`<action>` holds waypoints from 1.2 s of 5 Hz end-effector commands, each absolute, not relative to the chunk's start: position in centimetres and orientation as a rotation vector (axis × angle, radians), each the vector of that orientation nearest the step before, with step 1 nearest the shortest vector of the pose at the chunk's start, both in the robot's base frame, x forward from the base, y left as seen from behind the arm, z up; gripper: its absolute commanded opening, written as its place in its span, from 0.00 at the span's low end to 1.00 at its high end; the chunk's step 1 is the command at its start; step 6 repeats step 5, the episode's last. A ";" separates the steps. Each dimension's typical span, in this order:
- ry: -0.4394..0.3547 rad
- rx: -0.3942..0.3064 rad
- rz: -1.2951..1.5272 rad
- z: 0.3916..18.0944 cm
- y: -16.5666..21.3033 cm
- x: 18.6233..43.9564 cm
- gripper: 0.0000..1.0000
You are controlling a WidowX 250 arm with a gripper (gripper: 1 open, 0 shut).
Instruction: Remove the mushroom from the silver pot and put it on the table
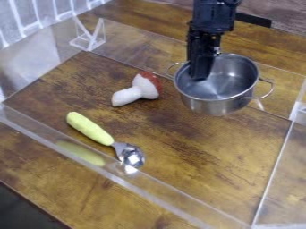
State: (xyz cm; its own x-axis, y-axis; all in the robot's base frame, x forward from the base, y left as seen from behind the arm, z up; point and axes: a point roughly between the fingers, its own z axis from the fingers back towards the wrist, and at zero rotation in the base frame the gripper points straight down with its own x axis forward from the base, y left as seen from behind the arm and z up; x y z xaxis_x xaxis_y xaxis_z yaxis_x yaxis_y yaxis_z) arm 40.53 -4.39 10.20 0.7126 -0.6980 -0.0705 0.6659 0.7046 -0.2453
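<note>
Camera view: black gripper (201, 75), jaws closed on the rim, points down into the round shiny steel silver pot (220, 86). Mushroom (136, 89) lies on its side on the dark plank table (203, 148), just left of the pot, cream stalk toward lower left, red-brown cap toward the pot. Open wood surrounds it; clear walls border the table.

Mushroom (138, 89) on table (216, 152), just left of pot (219, 82)
</note>
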 end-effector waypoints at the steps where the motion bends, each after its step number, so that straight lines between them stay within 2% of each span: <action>1: 0.083 -0.183 -0.790 13.0 -4.1 41.5 0.00; 6: 0.085 -0.194 -0.809 12.3 -2.5 42.7 0.00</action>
